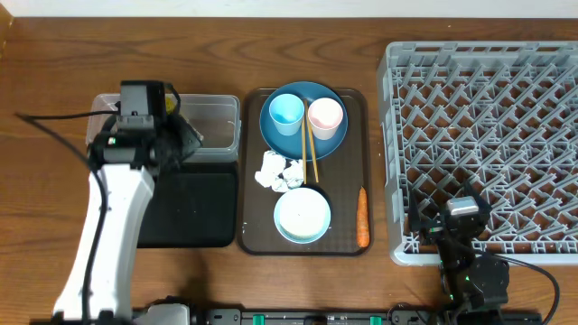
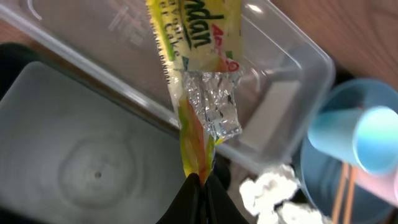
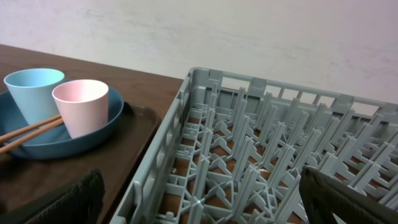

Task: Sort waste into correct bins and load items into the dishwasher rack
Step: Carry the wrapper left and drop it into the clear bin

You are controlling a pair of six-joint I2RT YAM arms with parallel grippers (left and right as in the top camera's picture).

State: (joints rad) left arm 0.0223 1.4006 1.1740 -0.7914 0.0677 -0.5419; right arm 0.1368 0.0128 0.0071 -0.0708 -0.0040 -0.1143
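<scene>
Counted: two cups (image 1: 286,113), one plate (image 1: 271,137), one bowl (image 1: 302,215), two chopsticks (image 1: 310,149), one carrot (image 1: 362,217), one wrapper (image 2: 196,37), one tub (image 1: 217,131), one black tray (image 1: 194,212), one rack (image 1: 394,162).

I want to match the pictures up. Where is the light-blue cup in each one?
Overhead: cup at top centre.
Left wrist: cup at the right edge.
Right wrist: cup at far left.
Shared landmark: the dark-blue plate under it.

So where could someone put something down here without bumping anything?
Bare wood lies left of the clear tub and black tray. The dishwasher rack holds nothing. On the brown serving tray, one free patch sits right of the napkins, between the plate above and the carrot below. The plate is crowded with a light-blue cup, a pink cup and chopsticks.
</scene>
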